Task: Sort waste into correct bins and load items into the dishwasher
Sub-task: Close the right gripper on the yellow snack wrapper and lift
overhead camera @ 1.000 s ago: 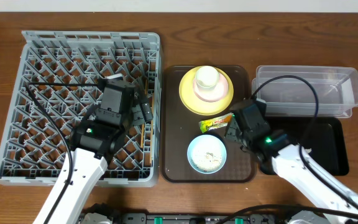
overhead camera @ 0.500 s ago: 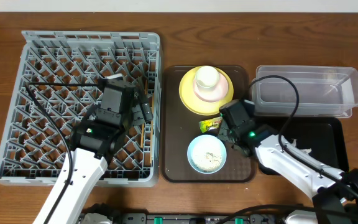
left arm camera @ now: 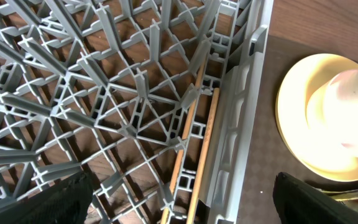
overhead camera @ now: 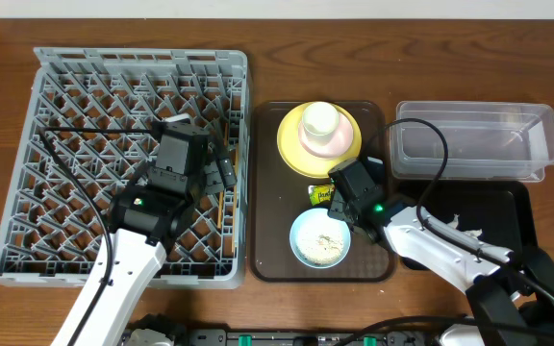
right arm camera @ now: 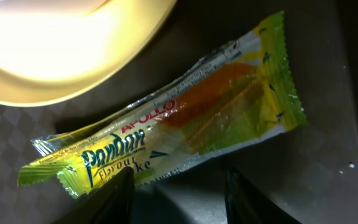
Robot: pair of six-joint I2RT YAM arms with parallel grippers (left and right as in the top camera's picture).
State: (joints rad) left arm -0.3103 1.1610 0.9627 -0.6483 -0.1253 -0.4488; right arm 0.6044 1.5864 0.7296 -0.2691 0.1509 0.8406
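Observation:
The snack wrapper (right arm camera: 166, 130) lies flat on the brown tray, just below the yellow plate (overhead camera: 294, 144); in the overhead view the wrapper (overhead camera: 317, 193) is partly under my right gripper (overhead camera: 339, 197). That gripper (right arm camera: 179, 199) is open, with its fingers at the wrapper's near edge. A white cup (overhead camera: 320, 118) sits in a pink bowl (overhead camera: 330, 144) on the plate. The light blue bowl (overhead camera: 319, 238) holds beige scraps. My left gripper (left arm camera: 179, 205) is open and empty over the chopsticks (left arm camera: 197, 155), which lie in the grey dish rack (overhead camera: 113, 144) by its right wall.
The brown serving tray (overhead camera: 269, 192) sits between the rack and the bins. The clear tub (overhead camera: 474, 144) stands at the back right, with the black tray (overhead camera: 513, 231) in front of it. My right arm crosses the black tray. I cannot make out the tissue.
My right gripper has moved left across the brown tray, from its right edge to the wrapper. The left arm has not moved.

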